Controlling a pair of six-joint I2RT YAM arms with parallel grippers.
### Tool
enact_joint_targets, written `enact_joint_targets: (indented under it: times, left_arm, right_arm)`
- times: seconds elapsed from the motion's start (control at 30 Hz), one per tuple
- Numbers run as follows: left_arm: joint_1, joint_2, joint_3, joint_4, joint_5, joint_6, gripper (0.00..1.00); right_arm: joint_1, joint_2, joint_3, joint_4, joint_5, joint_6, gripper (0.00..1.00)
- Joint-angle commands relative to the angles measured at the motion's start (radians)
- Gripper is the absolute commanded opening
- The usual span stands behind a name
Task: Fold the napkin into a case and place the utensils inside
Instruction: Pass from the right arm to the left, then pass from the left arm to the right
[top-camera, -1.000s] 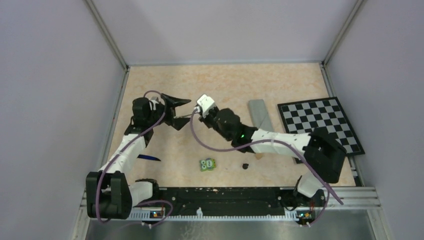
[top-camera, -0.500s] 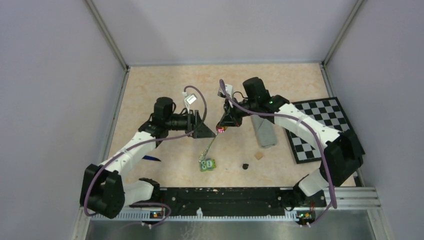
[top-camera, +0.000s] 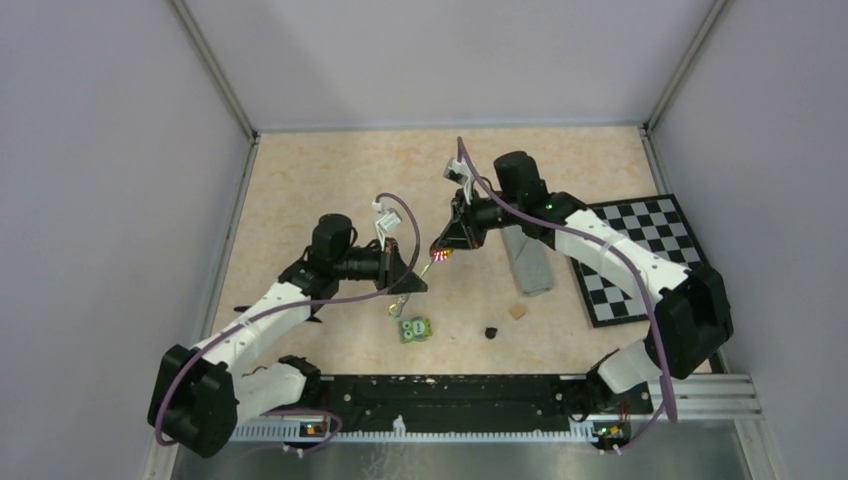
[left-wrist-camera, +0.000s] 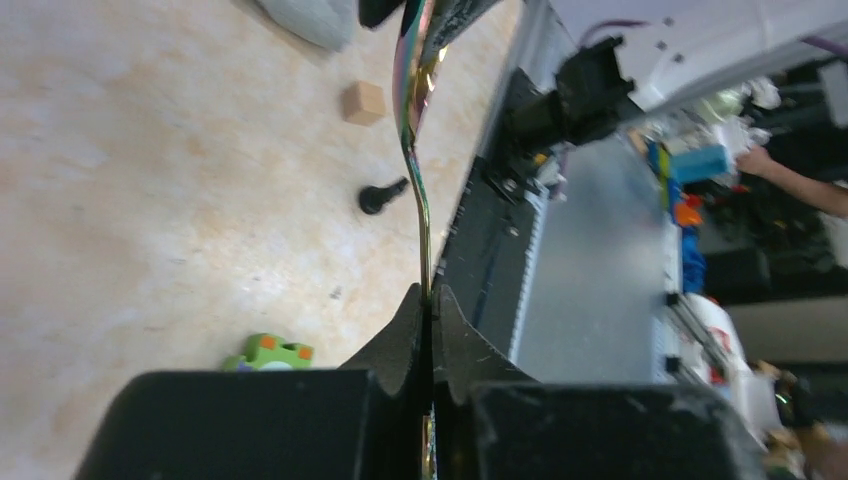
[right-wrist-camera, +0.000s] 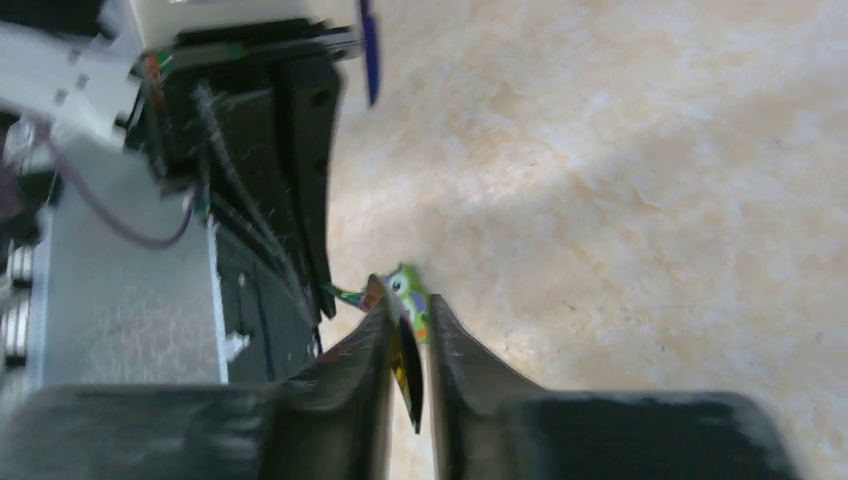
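Jaws of both arms are shut on one utensil: a mid-air handover.

Top view: left gripper (top-camera: 412, 285) and right gripper (top-camera: 441, 250) each pinch the slim utensil (top-camera: 428, 268), and the grey case (top-camera: 527, 258) lies at 3 o'clock of them. Left wrist: the fingers clamp the shank, with the tan cube (left-wrist-camera: 363, 102) at 11 o'clock. Right wrist: the jaws grip the yellow end, and the blue utensil (right-wrist-camera: 368, 50) seems to lie at 12 o'clock. Next, one grip must release so the other can carry the piece to the case.
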Motion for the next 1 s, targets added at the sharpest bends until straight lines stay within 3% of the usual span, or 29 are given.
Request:
enact_joint_targets:
  times: [0.0,0.03,0.1,0.13,0.2,0.33,0.77,0.87,0.97]
  left_arm:
    - [-0.019,-0.110,0.014,0.006,-0.212,0.069,0.00]
    - [-0.023,-0.137,0.009,0.001,-0.288,0.072,0.00]
    - [-0.033,-0.207,-0.014,0.028,-0.453,0.068,0.00]
    - [-0.038,-0.222,-0.023,0.043,-0.498,0.069,0.00]
    - [-0.041,-0.221,-0.030,0.059,-0.566,0.064,0.00]
    - [-0.044,-0.153,-0.011,0.078,-0.587,0.042,0.00]
    - [-0.120,-0.099,-0.021,0.165,-0.669,-0.003,0.00]
    - [-0.128,-0.080,-0.018,0.182,-0.681,-0.004,0.00]
    - [-0.142,-0.054,-0.009,0.194,-0.686,-0.005,0.00]
  right_arm:
    - [-0.011,-0.045,-0.002,0.103,0.402,0.292,0.32]
    - [-0.010,-0.046,0.001,0.067,0.487,0.394,0.42]
    - [-0.008,-0.068,-0.048,0.070,0.524,0.631,0.47]
    - [0.000,-0.086,-0.095,0.134,0.500,0.744,0.53]
    - [0.053,-0.122,-0.156,0.236,0.527,0.893,0.54]
    - [0.171,-0.142,-0.137,0.241,0.733,0.894,0.54]
    - [0.228,-0.022,-0.114,0.323,0.820,0.931,0.45]
    - [0.229,-0.003,-0.096,0.301,0.821,0.916,0.39]
    - [0.229,-0.002,-0.101,0.297,0.854,0.911,0.26]
